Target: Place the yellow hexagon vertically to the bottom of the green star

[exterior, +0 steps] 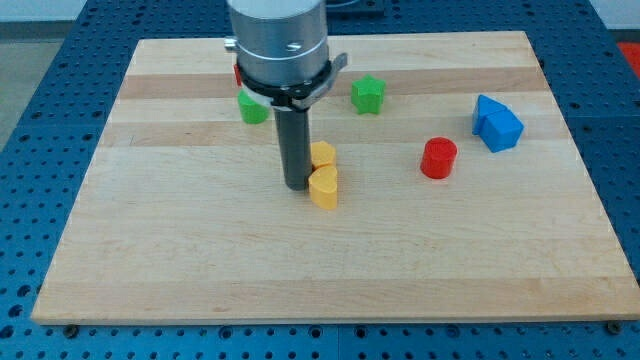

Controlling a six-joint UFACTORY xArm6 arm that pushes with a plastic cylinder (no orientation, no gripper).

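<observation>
The green star lies near the view's top, right of centre. Two yellow blocks sit touching at the board's middle. The upper one looks like the yellow hexagon. The lower one looks heart-shaped. My tip rests on the board just left of the lower yellow block, touching or almost touching it. Both yellow blocks lie below and left of the green star.
A green block sits at the upper left, partly behind the arm. A red block peeks out behind the arm. A red cylinder and a blue block lie at the right.
</observation>
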